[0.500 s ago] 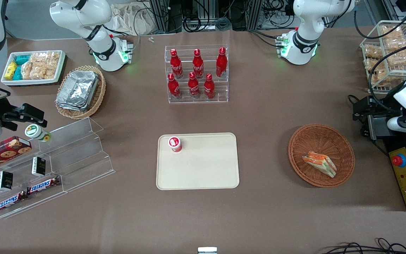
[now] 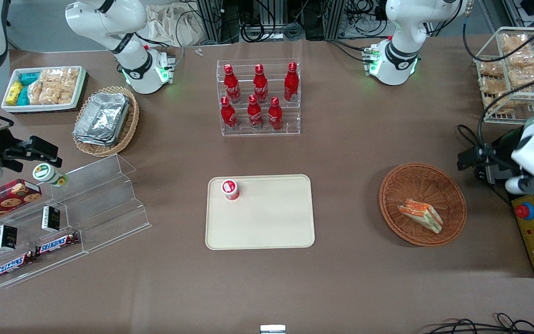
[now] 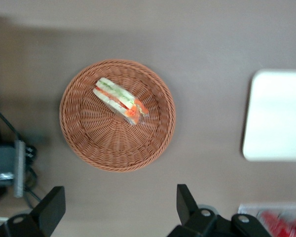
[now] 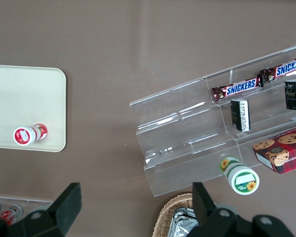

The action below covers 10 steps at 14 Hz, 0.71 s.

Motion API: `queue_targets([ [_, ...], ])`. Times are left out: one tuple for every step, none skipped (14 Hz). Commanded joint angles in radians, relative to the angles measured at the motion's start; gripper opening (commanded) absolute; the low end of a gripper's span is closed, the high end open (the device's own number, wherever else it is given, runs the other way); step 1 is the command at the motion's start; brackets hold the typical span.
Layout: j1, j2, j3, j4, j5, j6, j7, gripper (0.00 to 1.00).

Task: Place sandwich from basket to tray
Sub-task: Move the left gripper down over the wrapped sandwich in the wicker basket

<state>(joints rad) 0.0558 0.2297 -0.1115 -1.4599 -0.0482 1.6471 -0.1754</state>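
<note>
The sandwich [image 2: 420, 215], a wrapped wedge with orange and green filling, lies in the round reddish-brown basket [image 2: 401, 185]. The cream tray [image 2: 271, 222] lies flat at mid-table, toward the parked arm from the basket. My left gripper [image 2: 470, 160] hangs open and empty above the table beside the basket's rim, toward the working arm's end and slightly farther from the front camera than the sandwich. The left wrist view shows the sandwich [image 3: 121, 100] in the basket [image 3: 98, 143], a tray edge [image 3: 276, 116], and the gripper [image 3: 118, 207] apart from the basket.
A small red-and-white capped bottle [image 2: 230, 189] stands on the tray's corner. A rack of red cola bottles [image 2: 258, 97] stands farther back. A white wire rack of snack packs [image 2: 512, 69] and a control box with a red button [image 2: 533, 227] flank the gripper.
My left arm has moved nearer the front camera, and the gripper has shifted slightly toward the basket. The sandwich, basket and tray have not moved.
</note>
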Motion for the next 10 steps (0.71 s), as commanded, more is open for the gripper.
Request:
queue_targets([
  [-0.002, -0.004, 0.003, -0.169, 0.001, 0.211, -0.312, 1.00],
  [-0.002, 0.002, 0.003, -0.213, 0.011, 0.286, -0.454, 1.00],
  [-0.004, 0.022, 0.003, -0.246, 0.017, 0.348, -0.549, 1.00],
  [-0.004, 0.042, 0.003, -0.285, 0.045, 0.420, -0.599, 1.00],
  [-0.004, 0.054, 0.003, -0.331, 0.063, 0.483, -0.622, 1.00],
  [-0.002, 0.066, 0.003, -0.367, 0.064, 0.543, -0.647, 1.00],
  [-0.002, 0.089, 0.003, -0.388, 0.064, 0.586, -0.670, 1.00],
  [-0.002, 0.121, 0.009, -0.393, 0.067, 0.615, -0.717, 1.00],
  [-0.004, 0.149, 0.010, -0.393, 0.068, 0.640, -0.749, 1.00],
  [-0.004, 0.172, 0.010, -0.395, 0.083, 0.661, -0.769, 1.00],
])
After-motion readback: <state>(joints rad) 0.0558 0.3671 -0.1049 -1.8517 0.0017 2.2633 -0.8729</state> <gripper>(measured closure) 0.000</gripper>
